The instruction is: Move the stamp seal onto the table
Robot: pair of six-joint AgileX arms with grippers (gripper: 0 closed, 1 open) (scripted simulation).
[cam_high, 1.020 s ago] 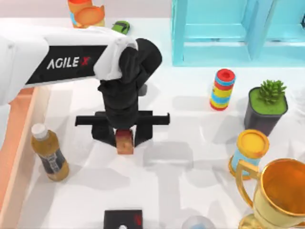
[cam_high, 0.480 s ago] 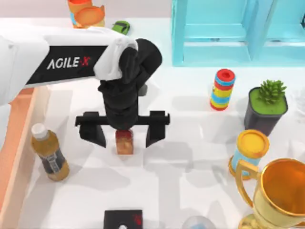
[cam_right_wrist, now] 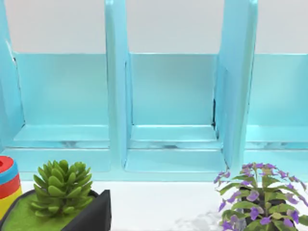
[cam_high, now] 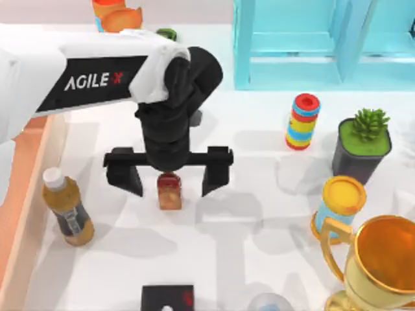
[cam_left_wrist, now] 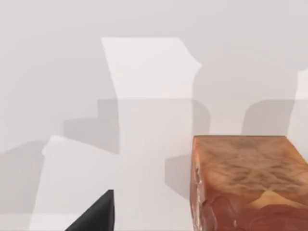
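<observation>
stamp seal (cam_high: pixel 169 190): upright on the white table (cam_high: pixel 259 214), left of centre, apart from both fingers; block face close in the left wrist view (cam_left_wrist: pixel 245 183).
left gripper (cam_high: pixel 170 180): above the seal, jaws spread wide, one finger on each side.
amber bottle (cam_high: pixel 67 207): near the table's left edge.
light-blue shelf unit (cam_high: pixel 311 42): at the far edge.

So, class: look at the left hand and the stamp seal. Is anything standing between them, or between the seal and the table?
Nothing visible does. The left hand hangs open directly over the stamp seal, one finger on each side and apart from it. The seal already stands upright on the table. The amber bottle stands well off toward the table's left.
</observation>
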